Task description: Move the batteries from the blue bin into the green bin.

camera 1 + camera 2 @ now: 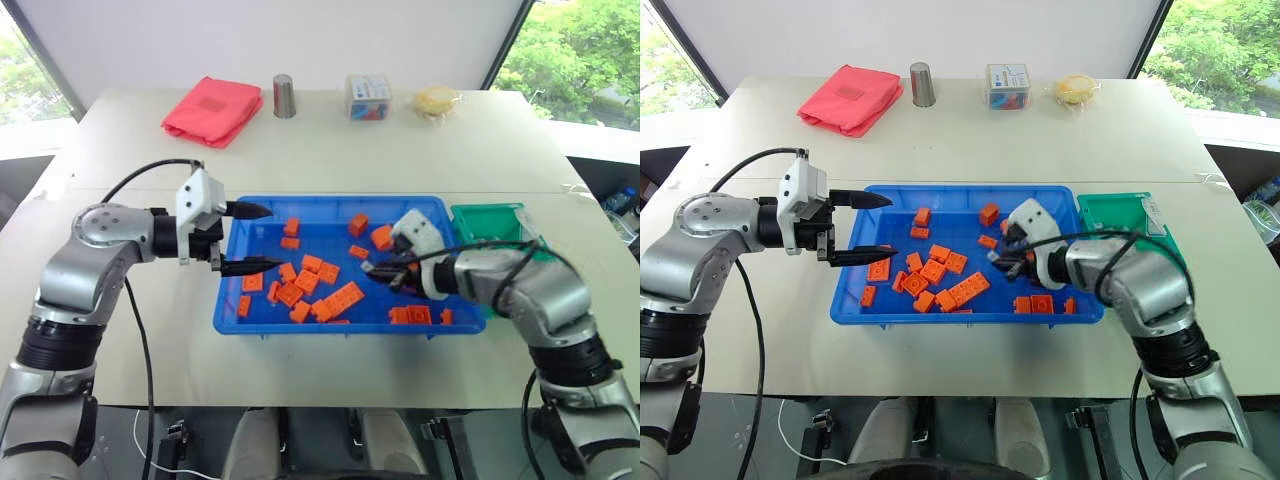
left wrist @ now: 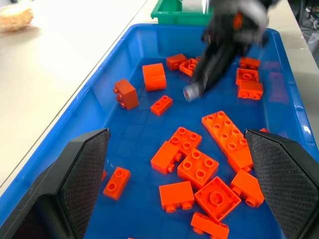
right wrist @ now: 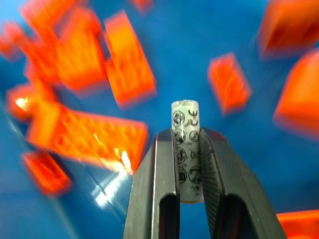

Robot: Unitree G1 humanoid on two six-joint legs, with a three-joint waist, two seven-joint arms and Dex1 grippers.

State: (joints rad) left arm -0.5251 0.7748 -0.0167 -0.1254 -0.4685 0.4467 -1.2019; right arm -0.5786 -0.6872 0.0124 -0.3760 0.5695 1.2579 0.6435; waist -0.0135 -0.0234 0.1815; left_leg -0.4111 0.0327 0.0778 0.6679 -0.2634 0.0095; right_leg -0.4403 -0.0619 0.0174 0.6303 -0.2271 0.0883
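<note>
Battery (image 3: 185, 144) being pinched lengthwise between right gripper (image 3: 185, 149) fingers above blue bin (image 1: 330, 204), ready for green bin (image 1: 487, 222). Left gripper (image 1: 258, 238) being held wide, idle.

Two silver-grey metal arms with rounded joint housings and black ribbed collars. Each wrist carries a white boxy plastic camera block. Thin black cables loop off both forearms. Left gripper (image 1: 244, 238): two slim black pointed fingers, mesh-textured pads (image 2: 84, 172). Right gripper (image 3: 188, 164): same black fingers, slotted.
</note>
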